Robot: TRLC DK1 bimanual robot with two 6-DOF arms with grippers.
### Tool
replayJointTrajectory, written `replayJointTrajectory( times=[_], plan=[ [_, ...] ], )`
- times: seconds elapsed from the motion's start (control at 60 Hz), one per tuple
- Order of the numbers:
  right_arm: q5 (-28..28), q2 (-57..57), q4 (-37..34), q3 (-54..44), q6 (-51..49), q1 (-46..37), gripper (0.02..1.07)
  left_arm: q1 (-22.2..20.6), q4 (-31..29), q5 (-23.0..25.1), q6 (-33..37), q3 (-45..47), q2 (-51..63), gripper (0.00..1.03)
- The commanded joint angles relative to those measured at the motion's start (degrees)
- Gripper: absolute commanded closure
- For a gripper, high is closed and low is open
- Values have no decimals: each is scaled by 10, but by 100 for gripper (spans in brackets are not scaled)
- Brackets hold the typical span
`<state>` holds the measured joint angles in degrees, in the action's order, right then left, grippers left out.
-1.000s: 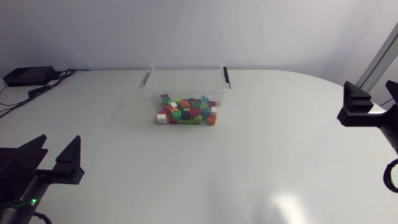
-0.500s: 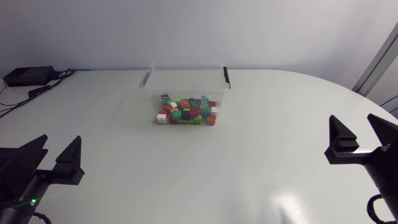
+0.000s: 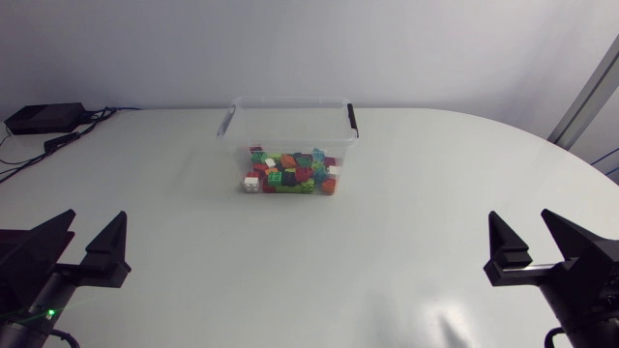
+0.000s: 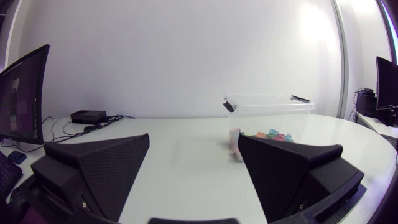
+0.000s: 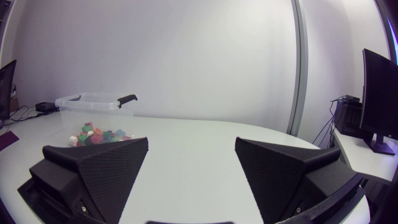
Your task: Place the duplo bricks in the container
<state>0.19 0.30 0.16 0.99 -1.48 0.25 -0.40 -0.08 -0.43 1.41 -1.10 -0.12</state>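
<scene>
The duplo bricks (image 3: 288, 175) are heaped in the container (image 3: 289, 101) on the counter (image 3: 406, 203) — left gripper (image 3: 90, 222) and right gripper (image 3: 523, 222) are seen well apart, fingers released.

We see a clear, smooth plastic container (image 3: 288, 101) of glossy plastic bricks (image 3: 290, 175) on a smooth, faintly shiny white desk (image 3: 406, 203). Our left end effector (image 3: 92, 220) and right end effector (image 3: 522, 220) look matt, finely textured.

Head cam high, looks down on table (image 3: 387, 242), container (image 3: 288, 101) upper centre; both wrist cams low, facing across table toward that container.
</scene>
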Motion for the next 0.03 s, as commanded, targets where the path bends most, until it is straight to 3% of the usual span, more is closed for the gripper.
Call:
replayJointTrajectory(
  times=[0.0,0.017],
  plan=[
    [-2,-3,-2,-10,15,-3,6,4,1,4,-14,11,1,4],
    [-2,-3,-2,-10,15,-3,6,4,1,4,-14,11,1,4]
  ],
)
